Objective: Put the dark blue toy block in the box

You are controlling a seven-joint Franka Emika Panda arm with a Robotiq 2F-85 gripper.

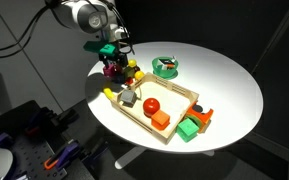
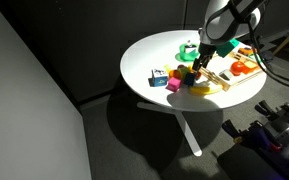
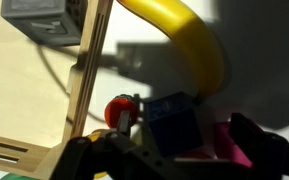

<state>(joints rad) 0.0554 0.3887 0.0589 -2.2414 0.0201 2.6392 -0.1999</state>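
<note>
By the box [image 1: 139,122], the gripper [image 1: 112,68] hangs straight down.

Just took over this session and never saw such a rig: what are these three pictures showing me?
A single robot arm reaches over a round white table. Two pictures come from cameras standing apart from it; the third from a camera on its wrist, looking past its fingers. On the table stand a wooden box with a grey block and red ball inside, a green dish and a yellow curved piece. The dark blue block lies outside the box, below the open fingers; they do not grip it.
</note>
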